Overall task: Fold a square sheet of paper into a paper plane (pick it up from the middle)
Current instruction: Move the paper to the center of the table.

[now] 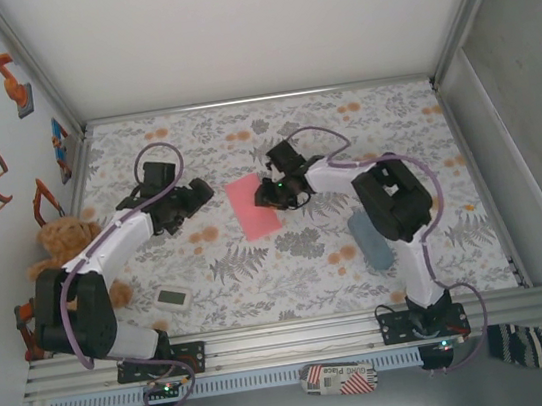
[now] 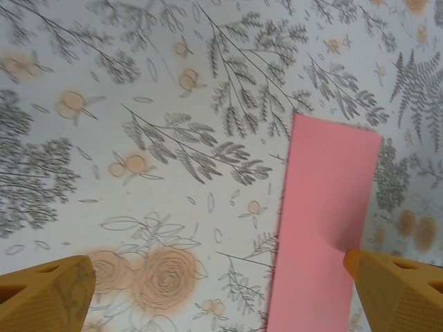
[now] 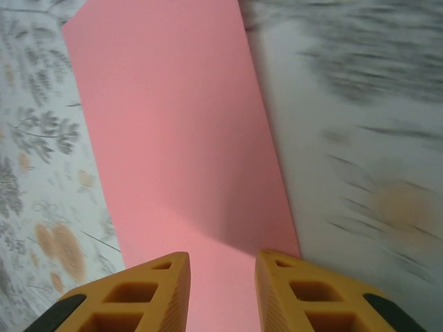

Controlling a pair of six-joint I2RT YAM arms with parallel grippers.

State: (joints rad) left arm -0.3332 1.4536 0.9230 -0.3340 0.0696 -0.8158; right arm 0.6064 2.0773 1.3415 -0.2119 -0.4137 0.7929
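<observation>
Floral tabletop carries the square sheet of paper [image 1: 253,205] near its middle, lying flat as a narrow oblong, so we judge an early fold is in hand. Our left gripper [image 1: 197,197] sits just beside one long edge, jaws wide apart. Our right gripper [image 3: 222,257] hangs over the opposite side, jaws a narrow gap apart, clamping nothing we can see. Next we need a clean pinch of one edge while the other arm pins the sheet

One paper sheet [image 1: 254,207] — one pouch [image 1: 369,238], one teddy [image 1: 62,240].
</observation>
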